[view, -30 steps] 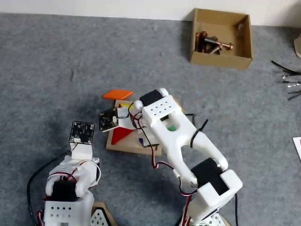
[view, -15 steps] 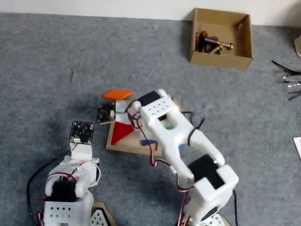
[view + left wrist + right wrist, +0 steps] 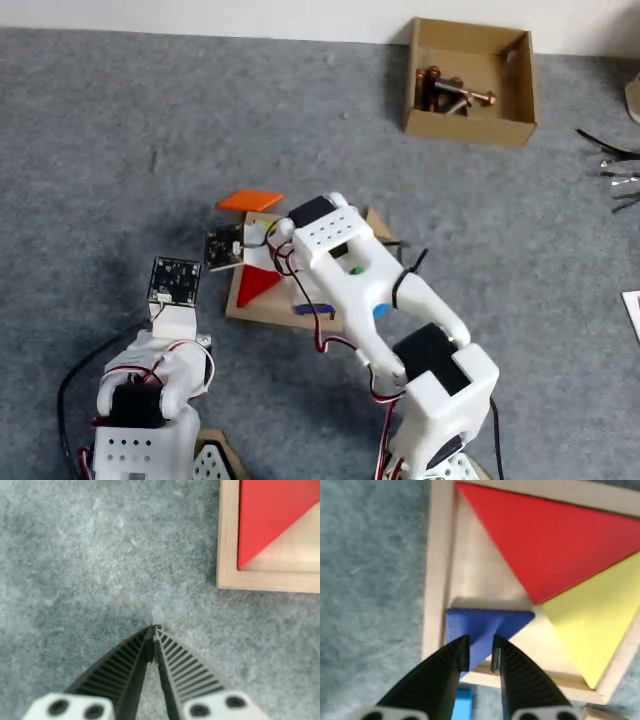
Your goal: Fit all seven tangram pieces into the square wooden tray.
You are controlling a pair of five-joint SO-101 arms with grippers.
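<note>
The right jaws are slightly open over a small blue triangular wooden piece (image 3: pixel 485 624) at the rim of the square wooden tray (image 3: pixel 436 570). I see it next to the large red triangle (image 3: pixel 545 540) and the yellow triangle (image 3: pixel 590 625) lying flat inside. My left jaws are pressed together over the grey-carpeted bench (image 3: pixel 75 555), near the tray's corner.

left hand (image 3: pixel 154 630): fingers together, over grey bench (image 3: pixel 90 560) | ahead of it: tray (image 3: pixel 227 555) corner holding red piece (image 3: pixel 272 515)
</note>
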